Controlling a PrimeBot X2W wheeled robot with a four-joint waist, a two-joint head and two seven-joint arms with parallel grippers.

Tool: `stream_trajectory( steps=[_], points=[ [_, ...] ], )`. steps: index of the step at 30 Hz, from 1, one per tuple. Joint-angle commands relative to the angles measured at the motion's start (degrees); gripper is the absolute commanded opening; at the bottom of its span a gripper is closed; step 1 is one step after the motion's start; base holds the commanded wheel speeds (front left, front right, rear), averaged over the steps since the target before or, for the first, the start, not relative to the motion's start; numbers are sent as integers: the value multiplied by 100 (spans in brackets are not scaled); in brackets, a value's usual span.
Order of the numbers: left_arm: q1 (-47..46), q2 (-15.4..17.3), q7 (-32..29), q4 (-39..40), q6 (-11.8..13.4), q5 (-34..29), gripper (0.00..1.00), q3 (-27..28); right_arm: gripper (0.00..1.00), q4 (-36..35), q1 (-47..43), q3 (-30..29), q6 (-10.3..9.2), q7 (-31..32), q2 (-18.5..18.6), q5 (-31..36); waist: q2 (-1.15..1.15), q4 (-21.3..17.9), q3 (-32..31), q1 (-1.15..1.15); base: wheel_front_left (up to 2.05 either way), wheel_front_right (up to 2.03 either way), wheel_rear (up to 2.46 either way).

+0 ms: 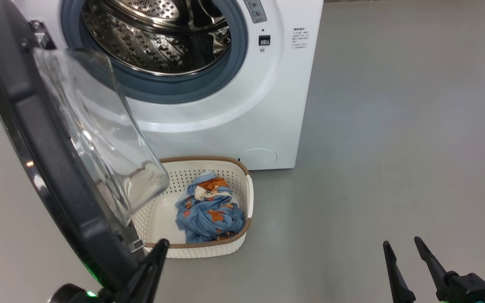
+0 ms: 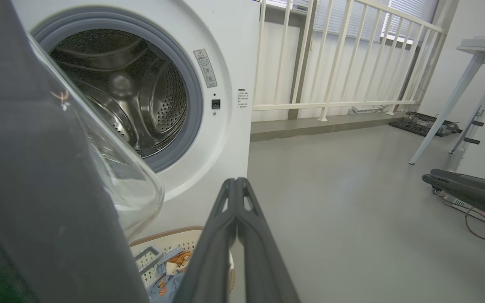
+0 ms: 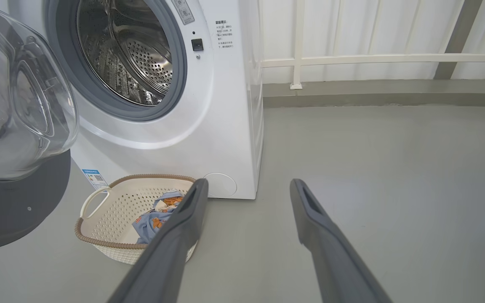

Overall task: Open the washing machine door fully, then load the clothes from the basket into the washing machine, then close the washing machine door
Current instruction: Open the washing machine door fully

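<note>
The clothes (image 1: pixel 209 210) lie bunched in the right half of the basket (image 1: pixel 249 198), on the floor just before the washing machine (image 1: pixel 234 126), with the washing machine door (image 1: pixel 19 109) swung out left over the basket's other end. The left gripper (image 1: pixel 161 246), fingers pressed together on nothing, has its tip beside the open door, the bundle well below. The right gripper (image 1: pixel 402 243), spread and empty, stands well off right, so the left looks nearer.
</note>
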State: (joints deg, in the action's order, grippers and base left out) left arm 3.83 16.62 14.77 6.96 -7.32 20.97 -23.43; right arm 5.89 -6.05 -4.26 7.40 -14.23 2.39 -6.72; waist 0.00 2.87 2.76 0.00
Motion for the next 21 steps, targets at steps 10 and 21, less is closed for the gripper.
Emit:
stream_trajectory(
  steps=[10, 21],
  points=[
    [-366, 21, 23, -232, -17, 145, 0, 547, 100, -120, 232, 172, 9, -68, 49, -70, 0, 45, 133, 0, 0, 0, 0],
    [-378, -6, 23, -539, -17, 226, 0, 783, 100, -66, 295, 179, 9, -74, 49, -108, 0, 403, 138, 0, 0, 0, 0]
  ],
)
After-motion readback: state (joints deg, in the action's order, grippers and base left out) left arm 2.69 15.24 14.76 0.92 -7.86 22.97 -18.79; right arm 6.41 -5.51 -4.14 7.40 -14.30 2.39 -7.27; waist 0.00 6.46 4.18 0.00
